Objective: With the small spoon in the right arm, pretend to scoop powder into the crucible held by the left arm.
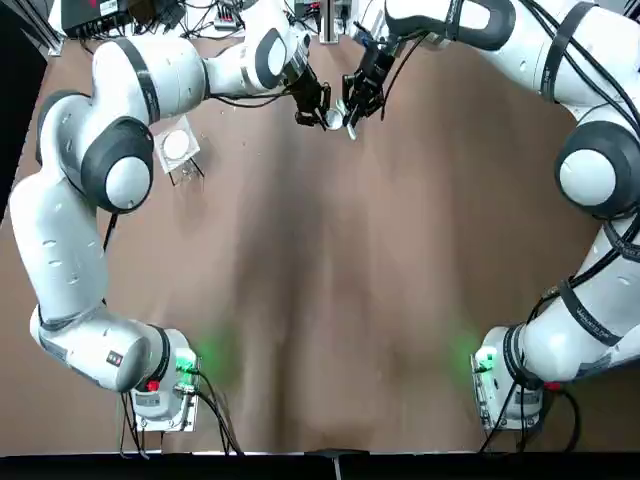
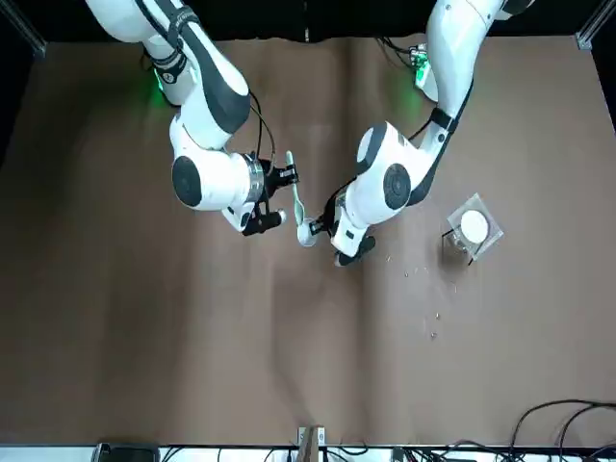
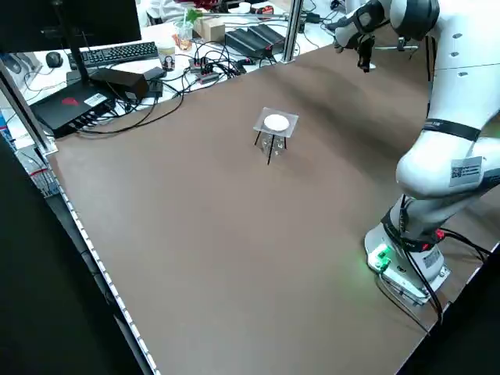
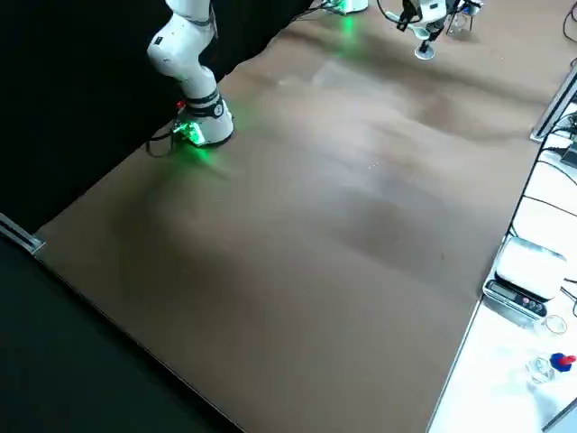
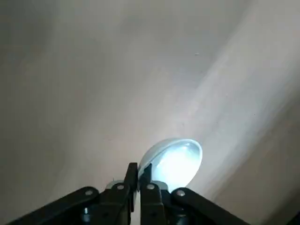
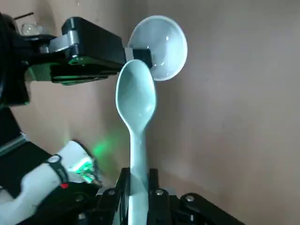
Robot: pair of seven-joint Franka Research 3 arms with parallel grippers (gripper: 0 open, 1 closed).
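Right gripper (image 6: 137, 177) is pinching the small spoon (image 6: 136, 98), its bowl hanging just beside the crucible (image 6: 161, 44); left gripper (image 5: 139, 174) is pinching the crucible by its rim, above the table (image 1: 330, 300), far middle.

Overhead light even, moderately bright. Table (image 1: 330, 300) matte, no hard glare. Top view: broad soft shadows of arms ran down table centre. Left base lamp (image 1: 185, 362) and right base lamp (image 1: 487, 360) threw green patches on table beside them. Left wrist view: crucible (image 5: 174, 161) blown out white, bright band slanted across table behind it, left gripper (image 5: 139, 180) in dark silhouette. Right wrist view: spoon (image 6: 136, 98) evenly lit, faint sheen on bowl. Right side view: space beyond table's far edge black.
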